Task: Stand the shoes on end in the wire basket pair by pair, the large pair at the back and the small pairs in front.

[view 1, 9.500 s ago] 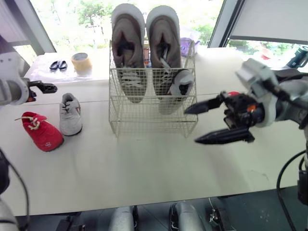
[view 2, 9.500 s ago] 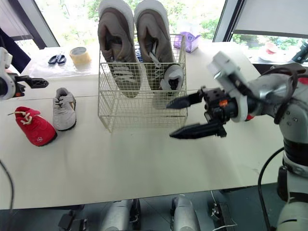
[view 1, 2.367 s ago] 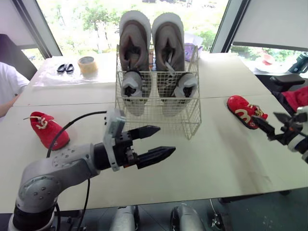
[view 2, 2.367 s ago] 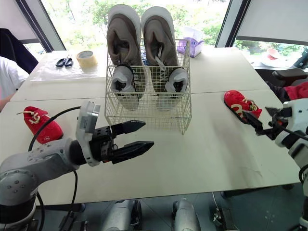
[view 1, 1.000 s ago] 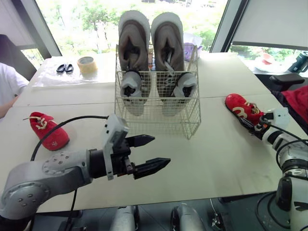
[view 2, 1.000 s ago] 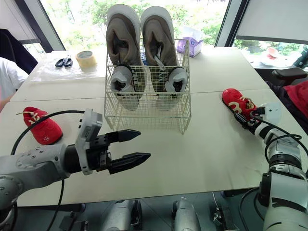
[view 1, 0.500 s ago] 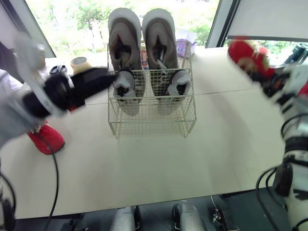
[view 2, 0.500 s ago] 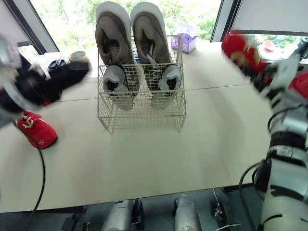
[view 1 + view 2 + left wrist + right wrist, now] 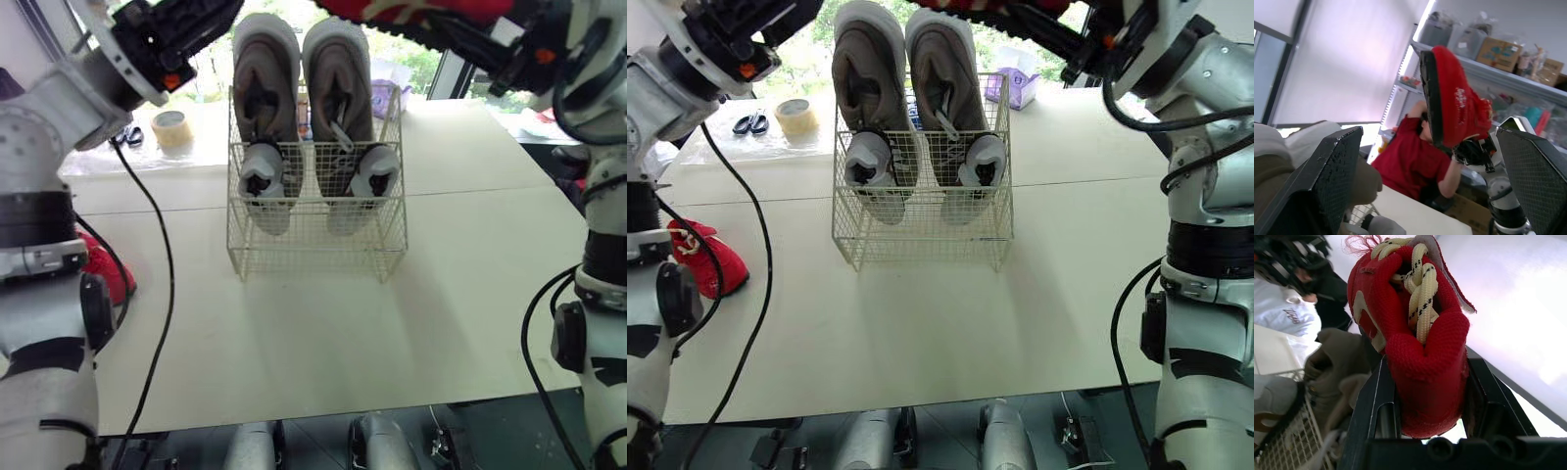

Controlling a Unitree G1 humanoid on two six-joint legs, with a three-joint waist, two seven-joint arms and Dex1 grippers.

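— What are we standing over?
— A pale table [image 9: 313, 362] set against windows [image 9: 813, 59] with green trees outside. From our left wrist we also see shelves [image 9: 1528, 81] carrying cardboard boxes [image 9: 1498, 51], and a person [image 9: 1410, 161] in a red top.
— And our count?
— One wire basket [image 9: 313, 257]. In it are two large brown shoes [image 9: 263, 88] on end at the back, heels up, and two small grey shoes [image 9: 266, 186] on end in front of them. We count two red ones, one raised in the air. The second red shoe [image 9: 710, 259] lies on the table, well left of the basket. Behind are one tape roll [image 9: 171, 127], one pair of scissors [image 9: 749, 122] and one tissue box [image 9: 1022, 86].
— The raised red shoe [image 9: 1420, 333]?
— Red fabric, cream laces flecked with black, a cream side mark, a dark sole. Our right gripper [image 9: 1425, 396] clamps it between both fingers, high above the basket and to its right.
— Our left gripper [image 9: 211, 18]?
— Raised up left of the basket, fingers spread wide, nothing between them.
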